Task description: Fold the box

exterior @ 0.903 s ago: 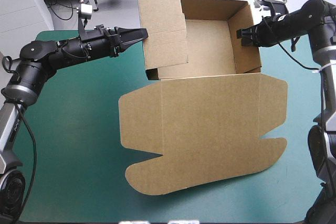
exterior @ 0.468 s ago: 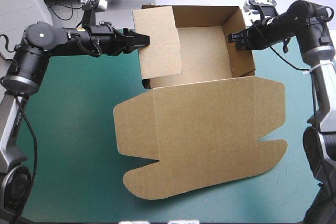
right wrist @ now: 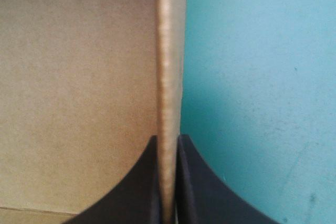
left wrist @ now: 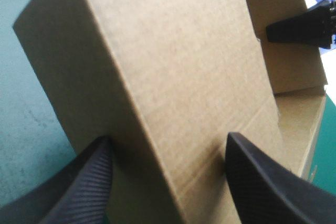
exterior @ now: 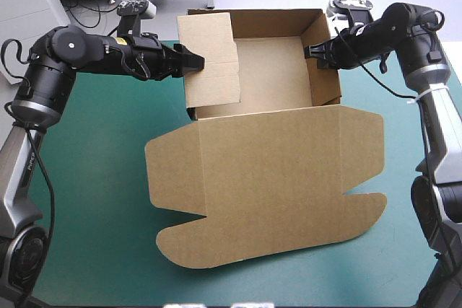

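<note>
Box [exterior: 267, 178] farther left than before, right tool [exterior: 312, 52] tight on its wall edge, left tool [exterior: 196, 63] wide astride its flap.

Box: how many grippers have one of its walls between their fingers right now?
2. The left gripper straddles the folded-over left wall, fingers apart on either side. The right gripper is pinched shut on the right wall at its edge. Neither is hidden.
</note>
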